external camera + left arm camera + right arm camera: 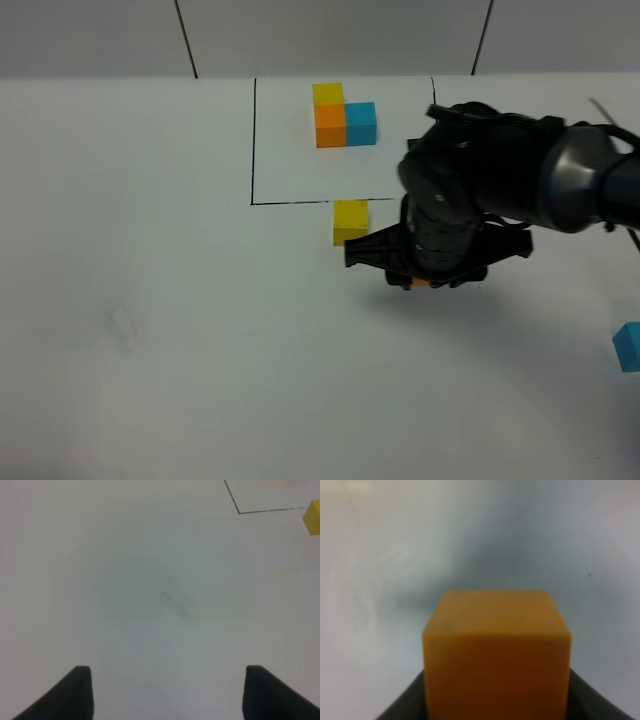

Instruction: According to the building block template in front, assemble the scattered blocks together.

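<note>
From the high camera, the right jaws hang over the white tabletop (150, 350) at the end of the dark right arm (520, 175). Only a sliver of the orange cube (422, 283) peeks out beneath them. The loose yellow cube (350, 221) sits just beside these jaws, on the side toward the black-line frame (253, 140), close to the frame's near line. Farther that way, inside the frame, stands the template (343, 115): yellow, orange and blue cubes touching in an L. The loose blue cube (629, 347) lies well apart from the jaws on the opposite side, cut by the picture's edge. The rest of the tabletop around the jaws is bare and open. In the left wrist view, the left jaws stand apart with only bare tabletop between them. Far ahead of them are a corner of the frame line (265, 511) and the yellow cube (312, 516). In the right wrist view, the right jaws are clamped on the orange cube (496, 650), which fills the space between them.
</note>
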Controlling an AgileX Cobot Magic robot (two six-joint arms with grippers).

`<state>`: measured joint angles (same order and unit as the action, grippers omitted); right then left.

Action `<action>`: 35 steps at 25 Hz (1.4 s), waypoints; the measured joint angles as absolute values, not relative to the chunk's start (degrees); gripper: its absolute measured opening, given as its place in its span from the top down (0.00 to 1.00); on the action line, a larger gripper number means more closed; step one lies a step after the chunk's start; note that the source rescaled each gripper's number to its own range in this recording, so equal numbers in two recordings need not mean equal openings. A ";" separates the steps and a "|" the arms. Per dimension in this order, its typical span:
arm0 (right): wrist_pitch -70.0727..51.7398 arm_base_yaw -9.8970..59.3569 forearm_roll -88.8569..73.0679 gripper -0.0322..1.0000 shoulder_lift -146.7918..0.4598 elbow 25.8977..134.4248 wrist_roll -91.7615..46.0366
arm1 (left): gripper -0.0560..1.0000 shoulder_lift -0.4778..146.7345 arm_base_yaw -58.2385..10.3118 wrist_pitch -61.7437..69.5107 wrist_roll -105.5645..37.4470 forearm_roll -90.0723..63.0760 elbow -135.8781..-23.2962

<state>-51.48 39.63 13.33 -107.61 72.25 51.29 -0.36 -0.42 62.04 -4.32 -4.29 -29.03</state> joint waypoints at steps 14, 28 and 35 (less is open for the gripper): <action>-47.06 44.33 12.03 0.97 -122.71 85.15 54.91 | 0.54 -0.36 -0.42 62.04 -4.32 -4.29 -29.03; -45.10 44.27 16.51 0.97 -125.42 85.27 56.33 | 0.54 -0.36 -0.42 62.04 -4.32 -4.29 -29.03; -44.39 44.27 17.99 0.97 -125.78 85.48 56.51 | 0.54 -0.36 -0.42 62.04 -4.32 -4.29 -29.03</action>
